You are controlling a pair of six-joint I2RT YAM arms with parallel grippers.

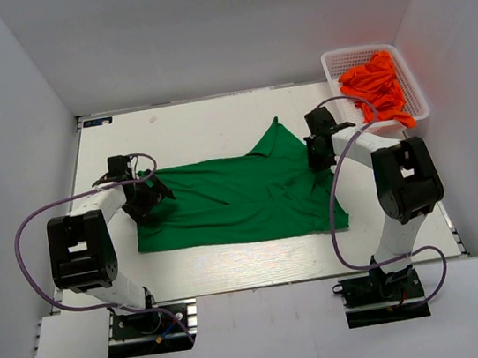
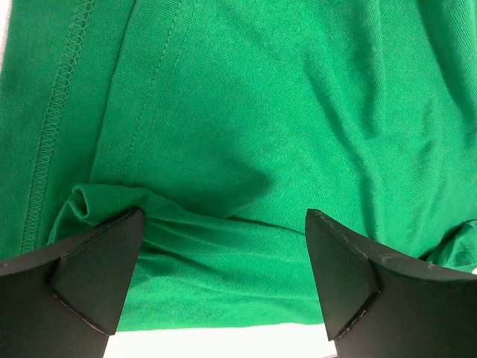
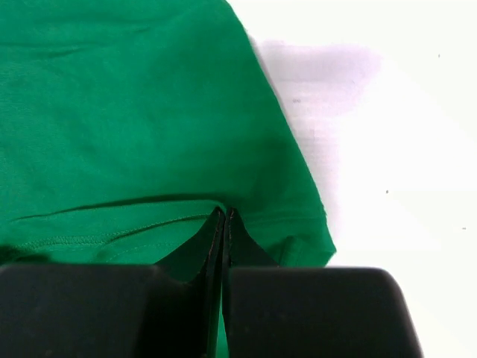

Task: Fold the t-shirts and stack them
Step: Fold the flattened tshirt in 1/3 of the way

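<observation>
Green t-shirt (image 1: 242, 201): spread flat on table (image 1: 195, 123), between the arms.
Left gripper (image 2: 223, 224): fingers spread over the shirt's left edge.
Right gripper (image 3: 223, 212): fingers pressed together, pinching the shirt's right edge.
Orange t-shirts (image 1: 378, 88): in white basket (image 1: 334, 63), far right.

No legible text, brand, number or sign found in any view. One small dark sticker (image 1: 97, 122) sits at the bench's (image 1: 234, 269) far left corner; its markings are too small to read.
</observation>
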